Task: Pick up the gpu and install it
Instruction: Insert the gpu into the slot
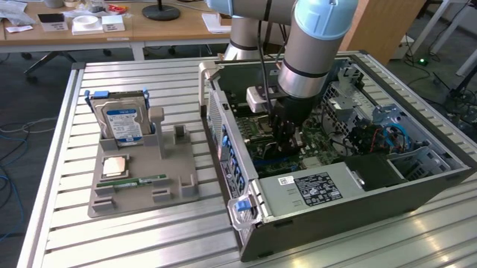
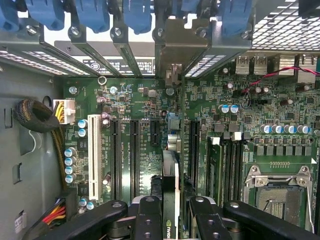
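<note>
The gpu (image 2: pixel 170 175) stands edge-on between my fingers, showing a thin green board with a black cooler on one side. Its silvery end bracket (image 2: pixel 175 47) sits among the rear slot covers of the case. My gripper (image 2: pixel 171 205) is shut on the card's near end, with black fingers (image 2: pixel 149 217) on both sides. The card is low over the green motherboard (image 2: pixel 135 100), in line with an expansion slot beside the two long black slots (image 2: pixel 125 155); whether it is fully seated I cannot tell. In the exterior view my gripper (image 1: pixel 287 144) reaches down into the open computer case (image 1: pixel 417 195).
A grey fixture tray (image 1: pixel 138 195) on the slatted table holds a hard drive (image 1: pixel 123 120), a processor (image 1: pixel 114 166) and a memory stick (image 1: pixel 133 181). Inside the case are the power supply (image 1: pixel 313 187), a memory module (image 2: pixel 215 165), an open processor socket (image 2: pixel 280 192) and cable bundles (image 2: pixel 37 117).
</note>
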Motion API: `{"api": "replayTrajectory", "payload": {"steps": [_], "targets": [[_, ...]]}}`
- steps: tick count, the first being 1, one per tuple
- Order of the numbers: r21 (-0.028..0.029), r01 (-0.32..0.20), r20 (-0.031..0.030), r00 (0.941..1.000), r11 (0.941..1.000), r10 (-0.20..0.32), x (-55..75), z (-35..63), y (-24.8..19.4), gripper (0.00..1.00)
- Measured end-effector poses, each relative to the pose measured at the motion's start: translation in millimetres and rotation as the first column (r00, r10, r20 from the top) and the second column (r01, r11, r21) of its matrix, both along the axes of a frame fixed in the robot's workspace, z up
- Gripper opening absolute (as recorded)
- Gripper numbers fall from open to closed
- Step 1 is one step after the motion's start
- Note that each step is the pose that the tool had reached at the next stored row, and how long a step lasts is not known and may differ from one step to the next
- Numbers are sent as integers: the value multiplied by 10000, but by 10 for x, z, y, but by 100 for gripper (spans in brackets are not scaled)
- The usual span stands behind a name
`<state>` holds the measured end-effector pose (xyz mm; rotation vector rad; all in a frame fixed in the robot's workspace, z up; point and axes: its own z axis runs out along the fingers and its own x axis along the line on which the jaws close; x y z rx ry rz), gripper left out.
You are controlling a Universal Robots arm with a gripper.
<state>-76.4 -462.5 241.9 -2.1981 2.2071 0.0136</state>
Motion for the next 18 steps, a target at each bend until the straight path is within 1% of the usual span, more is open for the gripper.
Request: {"api": "replayTrajectory", "payload": {"steps": [18], "targets": [[1,9,0,10000,10000,-9,-7,-25,0,26]]}}
